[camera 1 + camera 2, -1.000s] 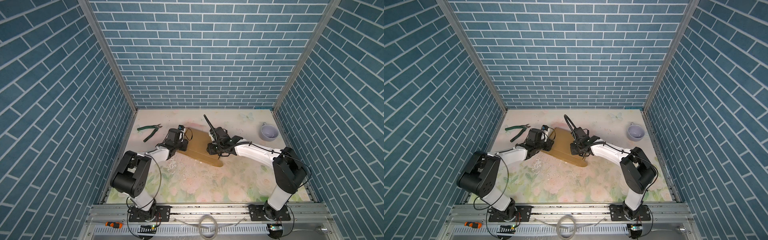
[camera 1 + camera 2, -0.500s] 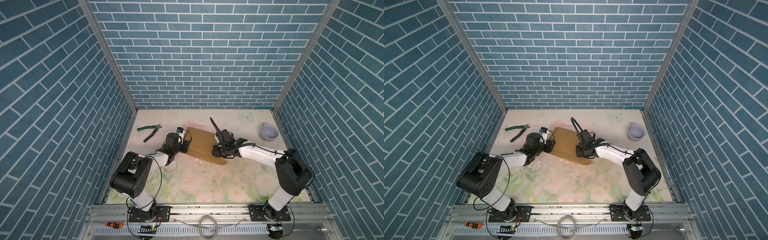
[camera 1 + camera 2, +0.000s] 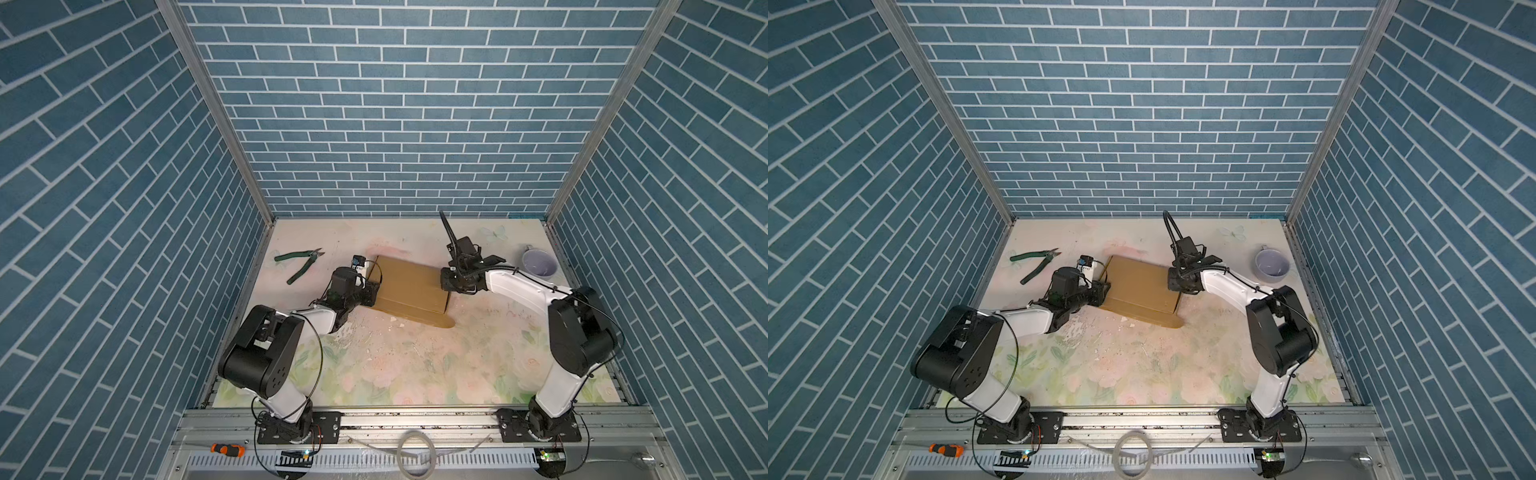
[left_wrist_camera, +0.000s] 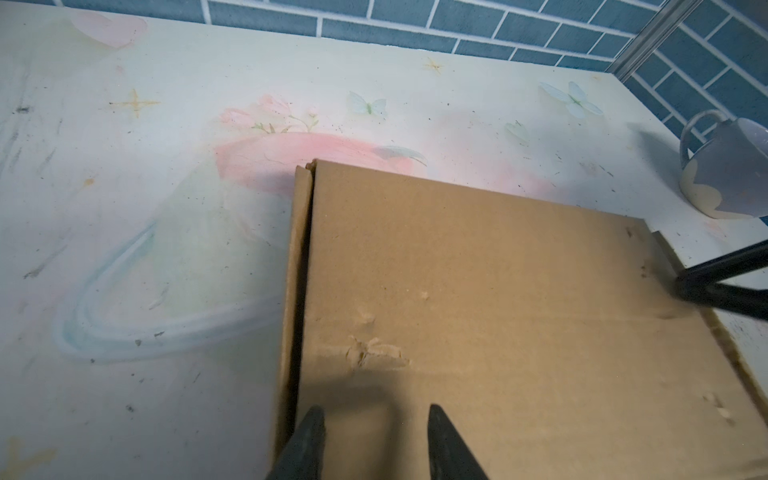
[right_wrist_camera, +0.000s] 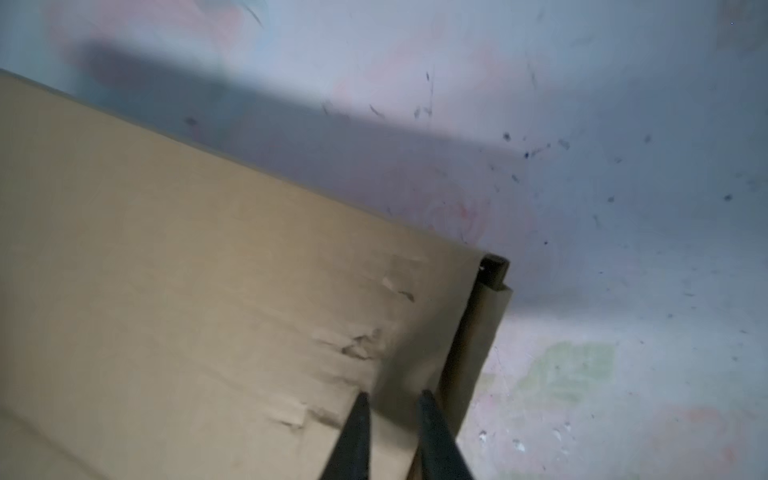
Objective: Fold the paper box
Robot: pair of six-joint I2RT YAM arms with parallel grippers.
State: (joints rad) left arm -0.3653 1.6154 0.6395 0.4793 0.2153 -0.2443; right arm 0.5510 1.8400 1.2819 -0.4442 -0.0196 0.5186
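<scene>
The cardboard mailer box lies flat on the table, lid down, spanning between both arms' tips. The left jaws stand moderately apart over one end. The right jaws, narrowly parted over the other end, hold nothing.

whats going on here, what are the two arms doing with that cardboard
Two robot arms are folding a paper box in the middle of the table. Its lid lies closed on top, but a front flap sticks out flat on the table. The left gripper is at the box's left end, jaws apart over the lid. The right gripper is at the right end, jaws nearly together. Neither appears to grip anything. Green pliers and a mug sit off to the sides.
</scene>
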